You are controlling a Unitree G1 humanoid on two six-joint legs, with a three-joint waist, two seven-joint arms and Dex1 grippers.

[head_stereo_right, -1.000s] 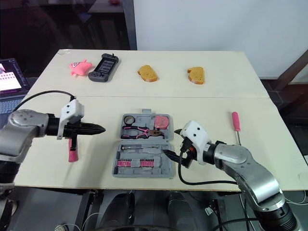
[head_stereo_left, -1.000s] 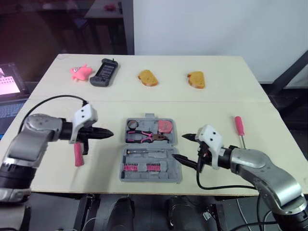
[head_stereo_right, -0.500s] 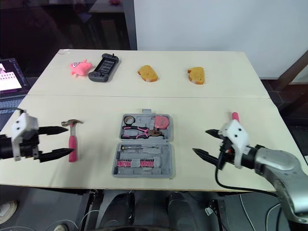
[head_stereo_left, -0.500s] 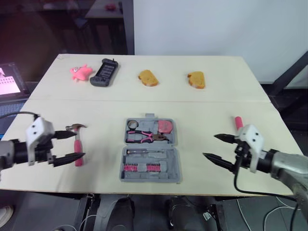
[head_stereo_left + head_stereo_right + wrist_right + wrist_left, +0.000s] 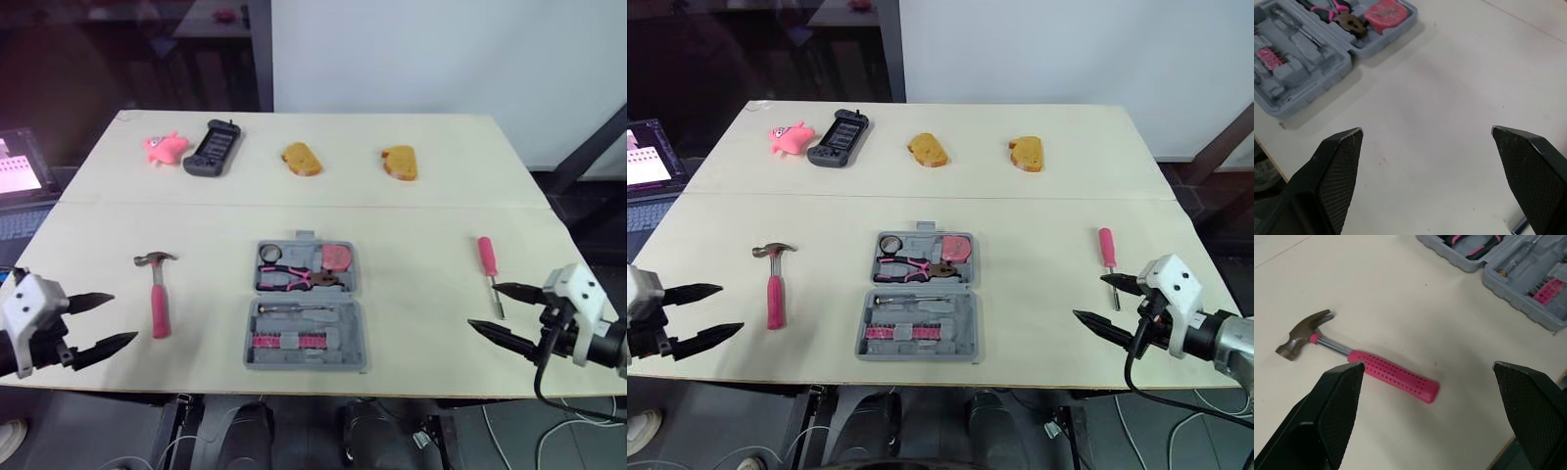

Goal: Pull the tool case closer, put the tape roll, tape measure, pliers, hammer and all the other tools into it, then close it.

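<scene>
The grey tool case lies open at the front middle of the table. In it are the pink-handled pliers, a red tape measure, a tape roll and a row of pink bits. The pink-handled hammer lies on the table left of the case. A pink screwdriver lies to its right. My left gripper is open at the front left corner, just left of the hammer. My right gripper is open at the front right, just in front of the screwdriver's tip.
Along the far side of the table lie a pink toy, a black handset and two pieces of bread. A laptop sits off the table's left edge.
Both arms have drawn back from the case to the table's front corners. The left gripper, shut above the hammer a second ago, now stands open. Hammer and case have not moved.
</scene>
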